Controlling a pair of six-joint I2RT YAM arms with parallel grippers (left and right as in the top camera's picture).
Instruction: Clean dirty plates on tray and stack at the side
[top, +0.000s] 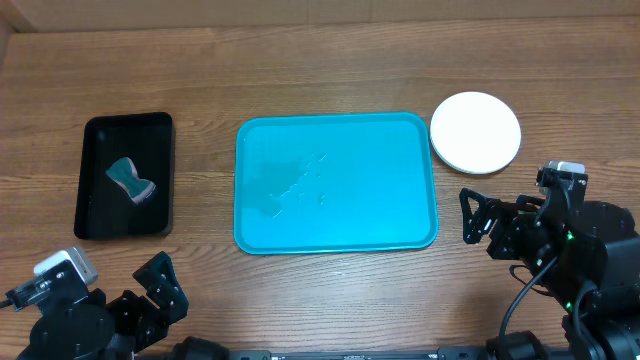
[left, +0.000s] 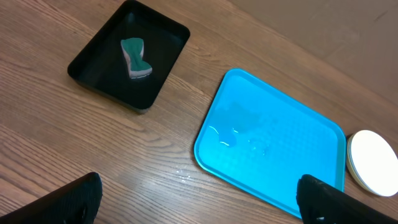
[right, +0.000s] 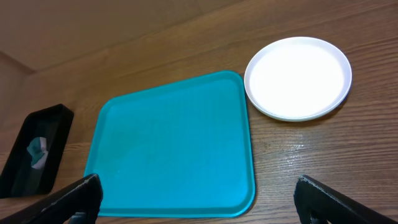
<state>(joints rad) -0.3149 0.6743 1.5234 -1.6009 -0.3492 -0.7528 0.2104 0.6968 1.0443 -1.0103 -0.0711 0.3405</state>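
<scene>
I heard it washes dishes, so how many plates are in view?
1: a round white plastic plate on the wooden table, just off the right end of the turquoise rectangular plastic tray. Others may lie hidden beneath it.

White plate (top: 475, 132) (clean-faced) lies just beside the far-right corner of the wet turquoise tray (top: 380, 200).

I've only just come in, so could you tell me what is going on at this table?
Nothing is being handled: the left gripper and the right gripper are open and empty. The turquoise tray holds no plates, only wet streaks. A white plate sits on the table beside it, and the sponge lies in the black tray.
</scene>
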